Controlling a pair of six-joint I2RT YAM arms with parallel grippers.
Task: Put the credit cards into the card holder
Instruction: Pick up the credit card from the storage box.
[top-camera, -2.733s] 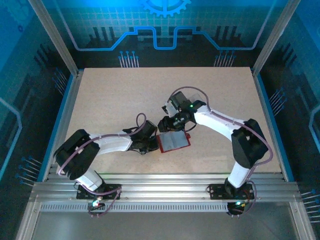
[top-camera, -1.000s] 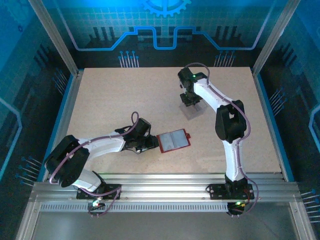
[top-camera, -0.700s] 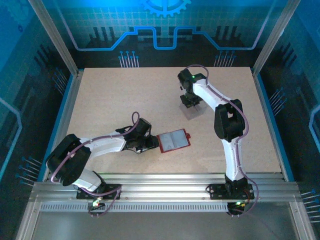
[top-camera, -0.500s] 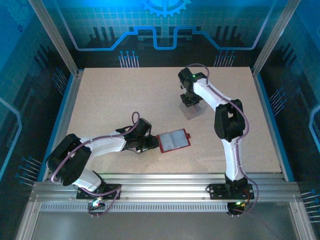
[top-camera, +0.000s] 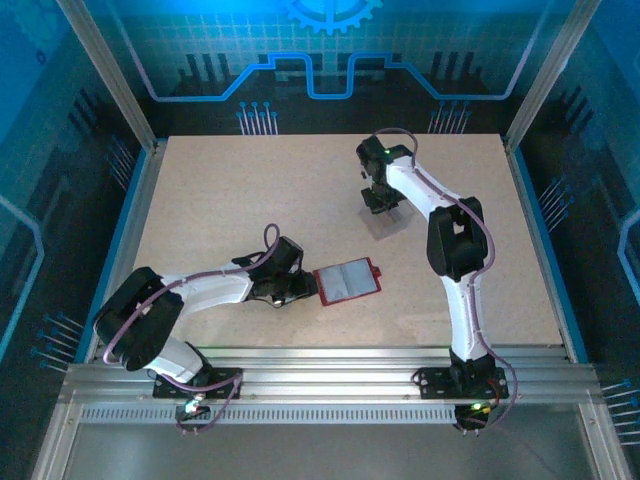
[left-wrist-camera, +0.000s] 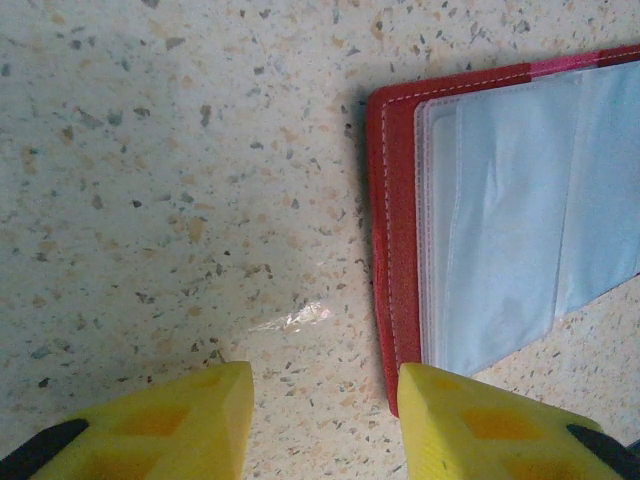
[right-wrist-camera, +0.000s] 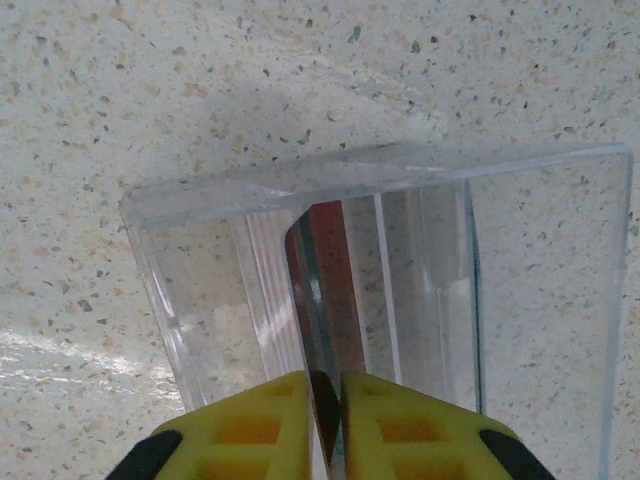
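Moved since earlier: right arm (top-camera: 440, 225) has swung away from beside the card holder (top-camera: 348, 281) and now reaches out to the far middle of the bench (top-camera: 220, 200). Over the last second it has barely stirred. The left arm (top-camera: 215, 290) has kept its place.
Right hand (right-wrist-camera: 325, 385): poised over a clear plastic box (right-wrist-camera: 545, 260), with its two yellow fingers drawn in until hardly a gap shows, closing on the top edge of a thin credit card (right-wrist-camera: 322, 290).
Credit card: stands on edge inside the box and is seen end-on from the wrist, so it looks like little more than a dark line with a reddish sheen (its face can't be read from here).
Left hand (left-wrist-camera: 322, 388): low over the bench with its fingers spread apart and nothing between them. One finger is over bare bench, the other at the near left corner of the card holder.
Card holder: lies open and flat in the near middle of the bench, red cover down and greyish clear pockets up. It is just beside the left hand and well apart from the box.
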